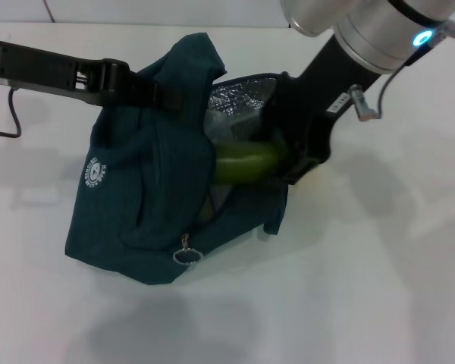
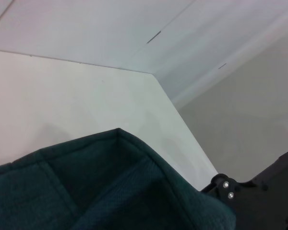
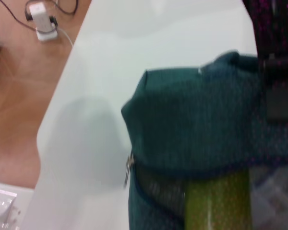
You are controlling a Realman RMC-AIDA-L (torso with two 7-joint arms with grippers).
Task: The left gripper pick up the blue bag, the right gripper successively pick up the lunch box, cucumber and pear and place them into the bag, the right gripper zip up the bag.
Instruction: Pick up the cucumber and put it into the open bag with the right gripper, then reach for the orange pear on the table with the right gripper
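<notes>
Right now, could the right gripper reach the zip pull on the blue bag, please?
Probably not yet: the right gripper is in the blue bag's mouth, shut on the cucumber. The zip pull itself hangs uncovered.

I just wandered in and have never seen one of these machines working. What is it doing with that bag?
The robot is packing a blue bag on a white table. Its left hand holds the bag up by the top fabric, keeping the foil-lined mouth open. Its right hand is at that opening, gripping a cucumber and putting it in; part of the cucumber is already inside. The zip is not yet closed, and its ring pull hangs at the front.
</notes>
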